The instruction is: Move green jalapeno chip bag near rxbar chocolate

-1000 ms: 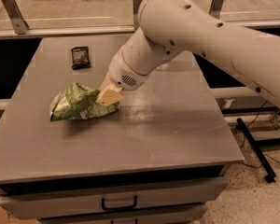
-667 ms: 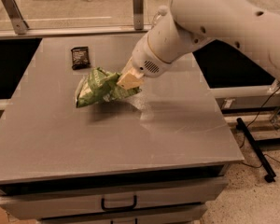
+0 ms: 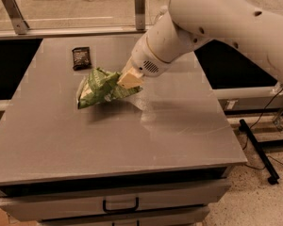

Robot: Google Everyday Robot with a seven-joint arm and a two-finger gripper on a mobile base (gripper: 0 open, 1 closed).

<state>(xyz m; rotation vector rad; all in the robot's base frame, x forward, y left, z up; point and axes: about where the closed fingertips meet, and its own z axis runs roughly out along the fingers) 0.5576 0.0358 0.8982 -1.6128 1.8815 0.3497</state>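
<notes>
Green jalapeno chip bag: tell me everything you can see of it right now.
The green jalapeno chip bag is crumpled light-green foil with white print and edges. The gripper pinches one end, holding it tilted, seemingly just above the table, its shadow below. It hangs in front of the rxbar chocolate, not touching it.

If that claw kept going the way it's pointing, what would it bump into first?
The gripper grips the green jalapeno chip bag; beyond it, probably the table top, not the rxbar chocolate.

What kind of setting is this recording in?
Probably a lab or workshop: a grey table with drawers, a glass partition behind, a speckled floor. The tool grips the green jalapeno chip bag over the table.
</notes>
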